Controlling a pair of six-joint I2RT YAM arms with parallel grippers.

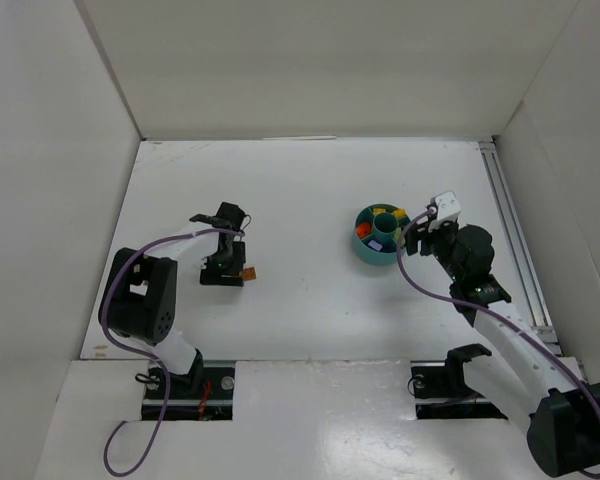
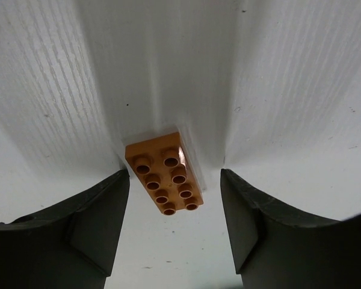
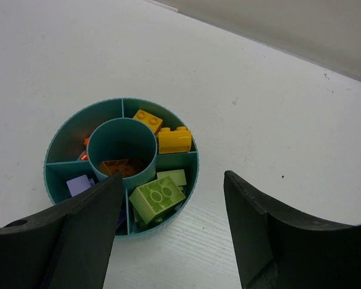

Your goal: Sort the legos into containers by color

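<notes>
A metal rail (image 1: pixel 512 235) runs along the table's (image 1: pixel 310 180) right edge, and a purple cable (image 1: pixel 130 262) loops off the left arm. In the right wrist view, the right gripper's (image 1: pixel 416 228) dark fingers (image 3: pixel 78 235) hide the tub's (image 3: pixel 59 129) near left rim. That gripper hovers at the tub's right side, its jaws spread wide and holding nothing.

The teal tub stands right of the table's middle. It is divided into wedges around a central cup (image 3: pixel 121 135). Two yellow bricks (image 3: pixel 173 140) lie in the far right wedge and two lime green bricks (image 3: pixel 157 198) in the near right one. A pale purple brick (image 3: pixel 78 184) lies in the near left wedge. A red-orange piece (image 3: pixel 85 143) sits in the left wedge, mostly hidden behind the cup. A brownish-orange brick (image 3: pixel 116 167) lies inside the cup.

The loose orange brick (image 2: pixel 165 177) lies studs up on the table, left of the middle and well apart from the tub. The left gripper (image 1: pixel 226 268) is lowered over it with its jaws apart. The brick lies between the fingers (image 2: pixel 271 235), unclamped, with a gap showing on the right side.

The table is white and faintly ribbed, and plain white walls (image 1: pixel 310 60) enclose it.
</notes>
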